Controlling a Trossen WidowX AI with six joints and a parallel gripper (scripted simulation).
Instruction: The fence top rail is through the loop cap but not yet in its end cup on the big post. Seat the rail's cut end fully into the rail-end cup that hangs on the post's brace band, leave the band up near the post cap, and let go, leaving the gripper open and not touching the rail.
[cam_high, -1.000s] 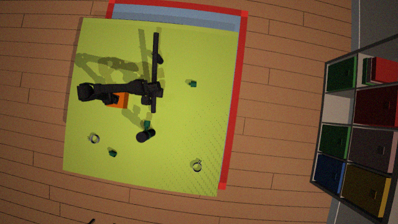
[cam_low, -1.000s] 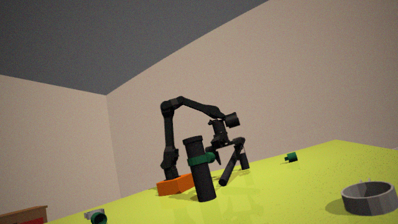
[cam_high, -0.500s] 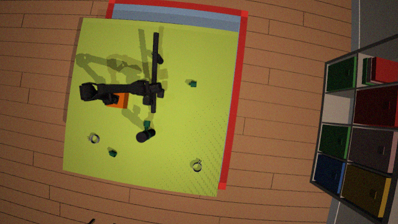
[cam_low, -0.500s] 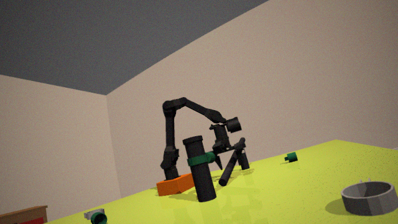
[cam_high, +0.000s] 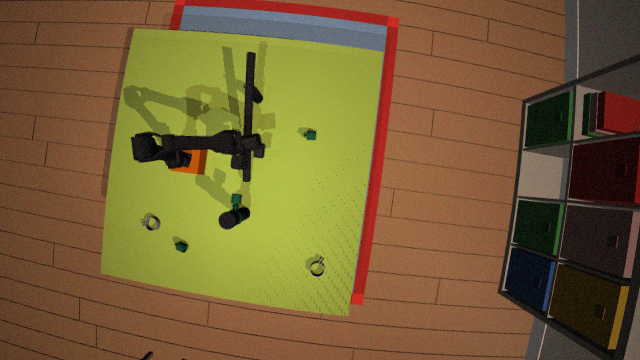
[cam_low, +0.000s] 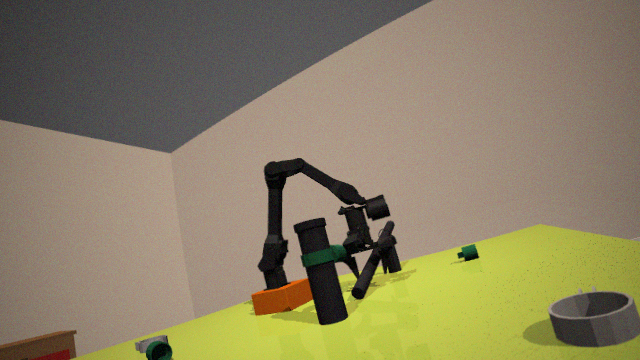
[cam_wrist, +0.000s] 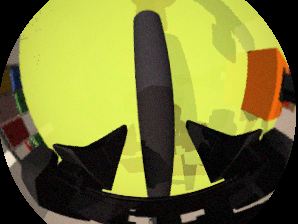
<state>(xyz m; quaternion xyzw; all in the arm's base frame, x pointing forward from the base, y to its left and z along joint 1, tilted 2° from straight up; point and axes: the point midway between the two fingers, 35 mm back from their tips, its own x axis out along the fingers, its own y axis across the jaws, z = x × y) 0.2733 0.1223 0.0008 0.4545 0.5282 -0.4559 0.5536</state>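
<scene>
The dark rail (cam_high: 250, 90) (cam_low: 364, 285) (cam_wrist: 150, 60) slopes down toward the big post (cam_high: 228, 220) (cam_low: 326, 295) from the small post (cam_high: 257, 95) (cam_low: 393, 260). The loop cap is not hidden by the gripper in the exterior view. The rail's near end is low and apart from the green end cup (cam_high: 236, 199) (cam_low: 338, 251). The cup sticks out from the green band (cam_low: 317, 258), on the upper part of the post below its cap (cam_low: 310, 226). My gripper (cam_high: 248, 156) (cam_low: 371, 272) (cam_wrist: 156, 125) is open, pointing down, its fingers on either side of the rail, with gaps in the wrist view.
The orange arm base (cam_high: 199, 162) (cam_low: 285, 299) (cam_wrist: 262, 82) is beside the rail. Loose green cups (cam_high: 311, 135) (cam_high: 181, 246) (cam_low: 469, 252) and grey bands (cam_high: 145, 223) (cam_low: 595, 325) lie on the yellow-green table (cam_high: 290, 200). A shelf unit stands off to the right in the top view.
</scene>
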